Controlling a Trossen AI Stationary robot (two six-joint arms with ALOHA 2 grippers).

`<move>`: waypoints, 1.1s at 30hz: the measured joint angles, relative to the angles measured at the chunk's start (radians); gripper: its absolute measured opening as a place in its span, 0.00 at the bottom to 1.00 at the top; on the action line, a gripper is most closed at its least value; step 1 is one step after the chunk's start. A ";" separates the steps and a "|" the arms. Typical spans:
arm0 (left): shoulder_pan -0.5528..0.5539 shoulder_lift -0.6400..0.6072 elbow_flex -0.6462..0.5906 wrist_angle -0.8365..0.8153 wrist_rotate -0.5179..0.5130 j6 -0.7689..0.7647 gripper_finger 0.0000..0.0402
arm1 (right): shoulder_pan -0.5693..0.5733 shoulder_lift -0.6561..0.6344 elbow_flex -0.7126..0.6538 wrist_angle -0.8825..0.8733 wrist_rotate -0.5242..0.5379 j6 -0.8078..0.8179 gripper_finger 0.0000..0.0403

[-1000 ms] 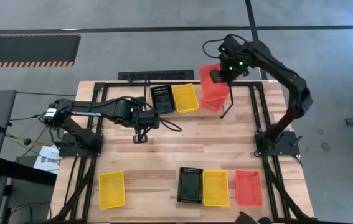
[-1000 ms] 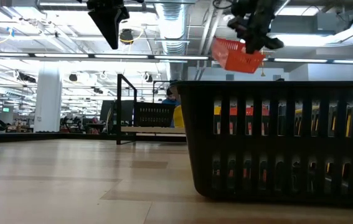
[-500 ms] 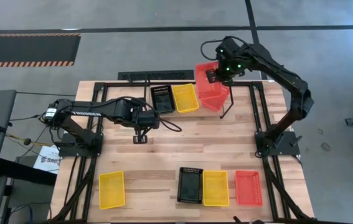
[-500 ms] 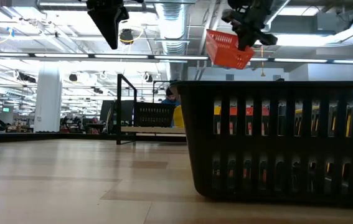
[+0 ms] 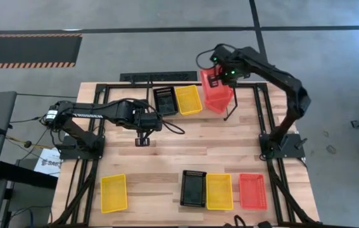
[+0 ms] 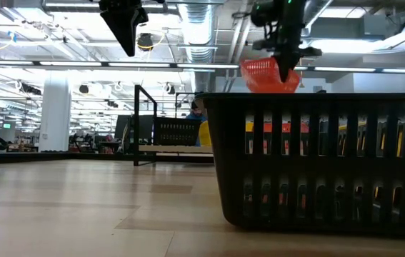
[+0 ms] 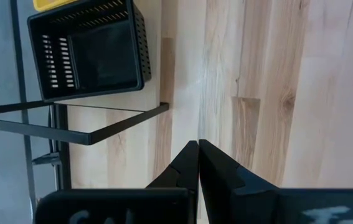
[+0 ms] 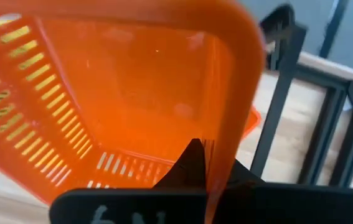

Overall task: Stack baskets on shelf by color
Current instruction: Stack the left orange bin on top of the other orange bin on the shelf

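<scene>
Right gripper held red-orange basket aloft over shelf, fingers clamped on its rim. Left gripper hovered mid-bench, fingers closed, empty.

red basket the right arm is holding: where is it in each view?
High: held red basket at the table's far edge, right of the yellow basket.
Low: upper middle, above the near black basket.
Left wrist: not in it.
Right wrist: fills the picture.
Shared landmark: right gripper, jaws shut on its rim.
</scene>
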State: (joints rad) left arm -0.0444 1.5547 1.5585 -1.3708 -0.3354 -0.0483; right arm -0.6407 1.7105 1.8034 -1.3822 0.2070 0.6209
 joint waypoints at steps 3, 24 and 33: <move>0.000 0.000 0.000 0.000 0.000 0.000 0.00 | 0.010 0.049 -0.001 -0.041 0.007 -0.006 0.00; 0.000 0.000 0.000 0.000 0.001 0.030 0.00 | 0.047 0.103 -0.001 -0.082 0.137 -0.047 0.00; 0.000 0.000 0.000 0.000 0.001 0.021 0.00 | 0.092 0.103 -0.001 -0.077 0.157 -0.050 0.00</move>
State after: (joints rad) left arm -0.0444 1.5547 1.5587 -1.3712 -0.3344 -0.0275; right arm -0.5491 1.8137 1.8023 -1.4589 0.3644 0.5712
